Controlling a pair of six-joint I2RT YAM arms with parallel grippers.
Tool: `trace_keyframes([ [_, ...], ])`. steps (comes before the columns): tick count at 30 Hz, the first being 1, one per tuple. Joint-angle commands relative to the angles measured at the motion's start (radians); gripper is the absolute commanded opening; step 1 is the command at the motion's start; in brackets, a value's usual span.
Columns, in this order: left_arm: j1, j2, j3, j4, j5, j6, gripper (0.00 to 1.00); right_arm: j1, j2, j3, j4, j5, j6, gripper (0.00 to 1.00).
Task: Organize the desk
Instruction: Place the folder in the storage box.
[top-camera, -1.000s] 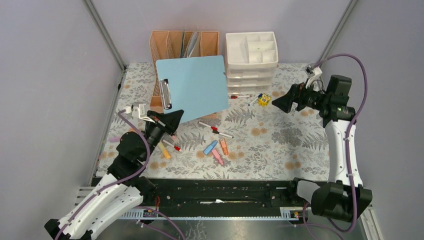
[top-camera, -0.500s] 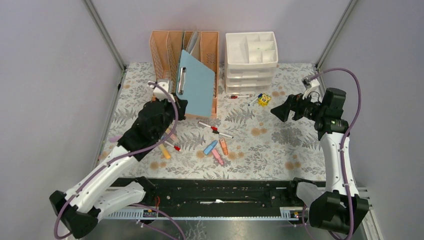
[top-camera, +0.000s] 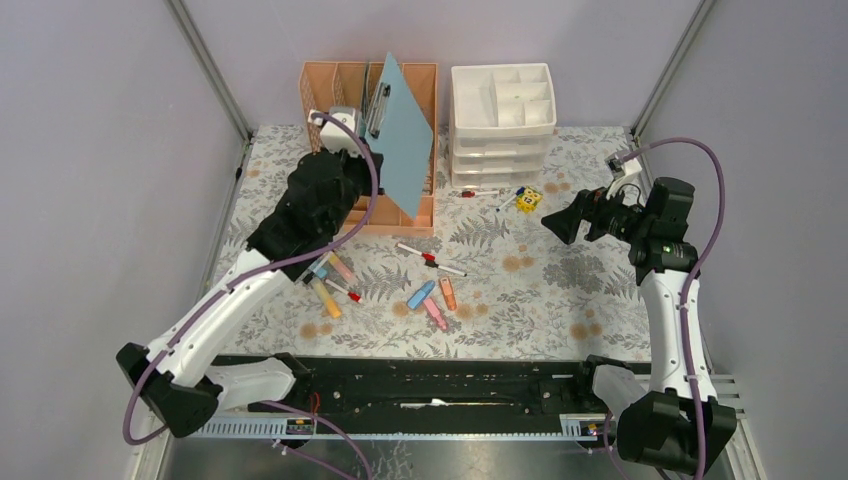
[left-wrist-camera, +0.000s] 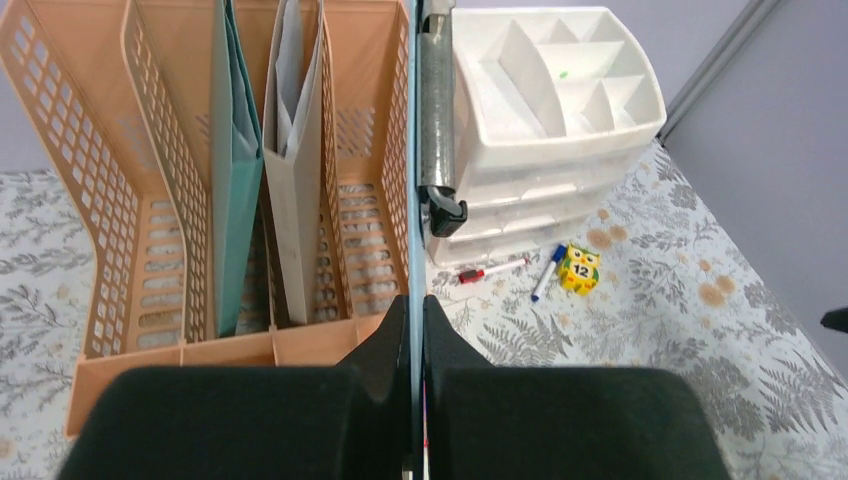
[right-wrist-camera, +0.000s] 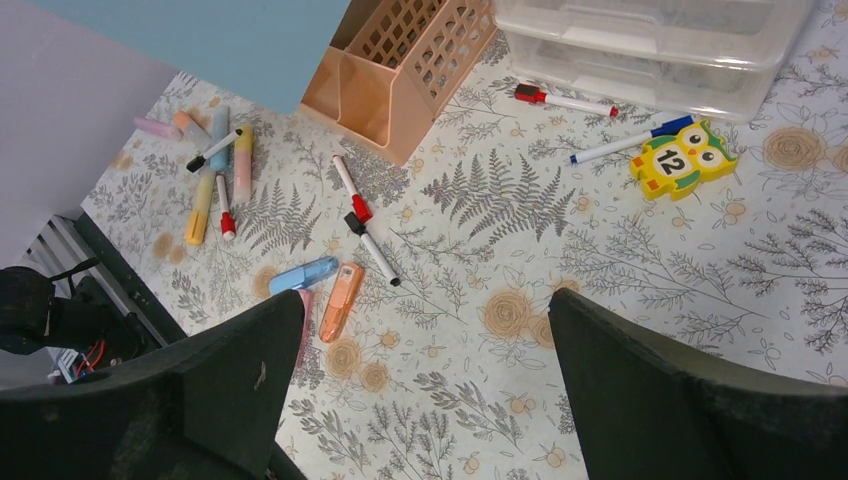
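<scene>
Holding the clipboard edge-up at the file rack.
We see the left gripper clamped on it; the right gripper gapes empty above the desk.

Left pincer clamps the blue clipboard edge-on by the peach rack

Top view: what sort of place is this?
Probably a staged office setup in a robot test cell: a fern-print desk, peach file rack, white drawer unit, scattered markers, plain walls on metal posts.
</scene>
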Motion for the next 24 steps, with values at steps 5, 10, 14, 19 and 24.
trace_keyframes([
  [5,0.003,0.155,0.202,0.095,-0.086,0.095,0.00,-0.002,-0.034,-0.001,0.038,-0.024,0.005,1.00],
  [10,0.004,0.262,0.309,0.096,-0.112,0.137,0.00,-0.002,-0.035,-0.002,0.040,-0.025,0.007,1.00],
  [14,0.004,0.336,0.369,0.106,-0.107,0.162,0.00,-0.002,-0.039,-0.004,0.041,-0.026,0.006,1.00],
  [19,0.013,0.413,0.418,0.117,-0.095,0.178,0.00,-0.002,-0.043,-0.003,0.041,-0.024,0.005,1.00],
  [24,0.033,0.467,0.442,0.139,-0.065,0.178,0.00,-0.002,-0.045,-0.004,0.041,-0.021,0.004,1.00],
])
